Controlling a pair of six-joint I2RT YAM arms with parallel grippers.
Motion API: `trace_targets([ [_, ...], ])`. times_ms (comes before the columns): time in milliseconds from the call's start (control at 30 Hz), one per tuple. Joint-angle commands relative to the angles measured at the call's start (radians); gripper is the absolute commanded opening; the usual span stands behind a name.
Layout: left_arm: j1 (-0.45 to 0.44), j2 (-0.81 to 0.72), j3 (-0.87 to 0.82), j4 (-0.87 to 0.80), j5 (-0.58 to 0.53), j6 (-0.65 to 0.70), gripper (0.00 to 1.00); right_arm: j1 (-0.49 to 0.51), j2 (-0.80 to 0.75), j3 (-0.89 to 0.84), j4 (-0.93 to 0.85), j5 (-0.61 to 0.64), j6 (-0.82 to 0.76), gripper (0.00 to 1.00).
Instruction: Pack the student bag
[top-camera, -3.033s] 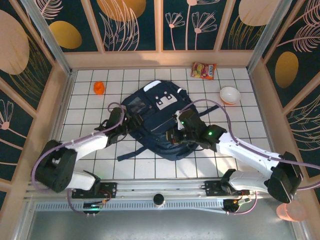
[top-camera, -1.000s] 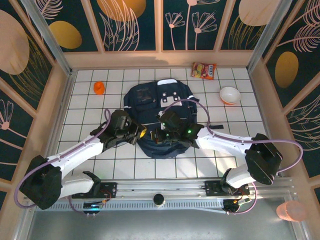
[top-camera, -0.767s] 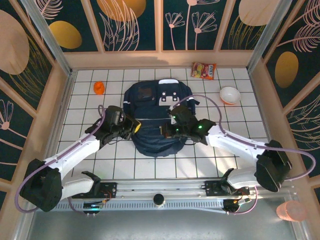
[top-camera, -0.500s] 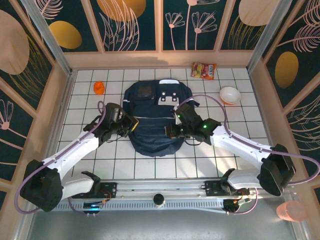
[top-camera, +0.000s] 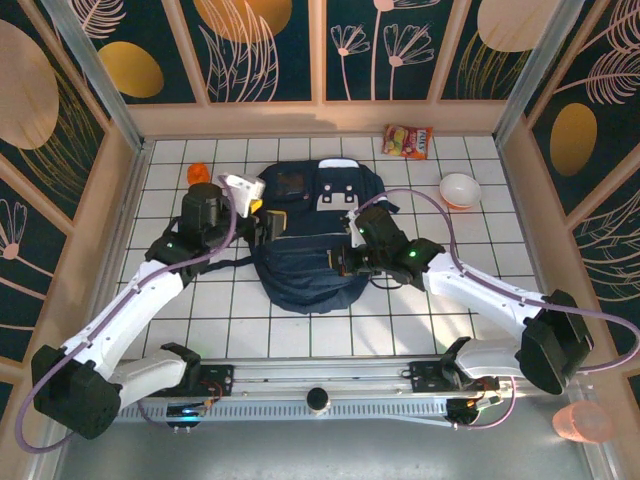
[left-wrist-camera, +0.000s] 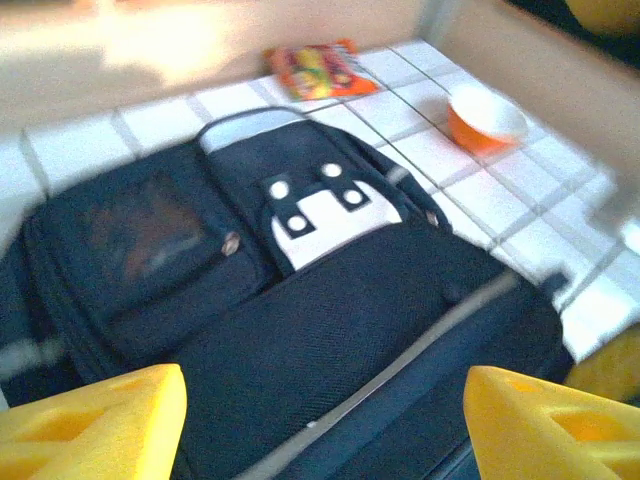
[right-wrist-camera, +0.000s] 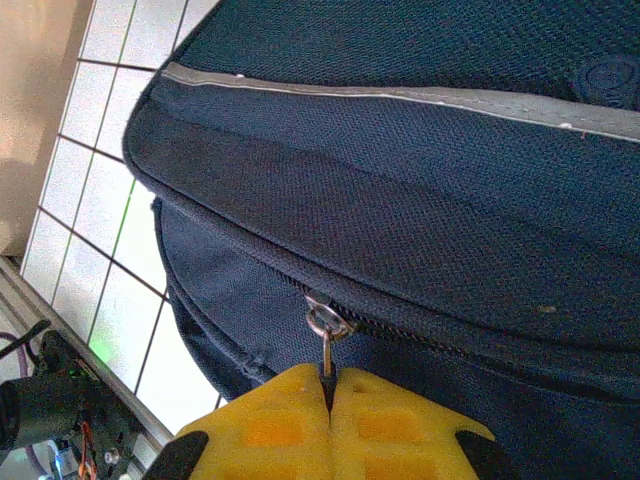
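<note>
The bag (top-camera: 300, 265) is lying flat in the middle of the table (top-camera: 440, 215), nearer the far edge. It's soft and floppy, I'd guess, so the zipper pull (right-wrist-camera: 327, 328) is the handle. My right claw (right-wrist-camera: 329, 385) is clamping that pull with the arm reaching low across, and my left claw (left-wrist-camera: 320, 430) is hovering over the bag, fingers wide apart, empty.

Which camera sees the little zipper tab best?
The right wrist view: the zipper pull sits close up, pinched by the right gripper. From the top, that gripper hides it; the left wrist gives the student bag's blurry front.

White arms (top-camera: 480, 290), perhaps lilac cables (top-camera: 445, 225), yellow pads (right-wrist-camera: 380, 415)
</note>
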Motion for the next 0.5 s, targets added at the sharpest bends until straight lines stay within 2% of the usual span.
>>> trace_targets([
  [0, -0.004, 0.044, 0.025, -0.103, 0.231, 0.637, 0.70, -0.004, -0.020, 0.006, 0.067, -0.016, -0.034, 0.00],
  [67, -0.025, 0.080, 0.034, -0.143, 0.292, 0.762, 0.69, -0.005, -0.013, 0.009, 0.068, -0.021, -0.037, 0.00],
  [167, -0.082, 0.143, 0.036, -0.132, 0.318, 0.825, 0.64, -0.005, -0.012, 0.001, 0.087, -0.027, -0.033, 0.00],
  [233, -0.136, 0.198, 0.044, -0.132, 0.292, 0.859, 0.64, -0.004, -0.009, -0.003, 0.095, -0.037, -0.035, 0.00],
  [300, -0.177, 0.252, 0.062, -0.130, 0.287, 0.863, 0.65, -0.004, -0.007, -0.003, 0.093, -0.041, -0.035, 0.00],
  [467, -0.202, 0.340, 0.064, -0.030, 0.248, 0.804, 0.50, -0.006, -0.007, 0.003, 0.071, -0.044, -0.054, 0.00],
])
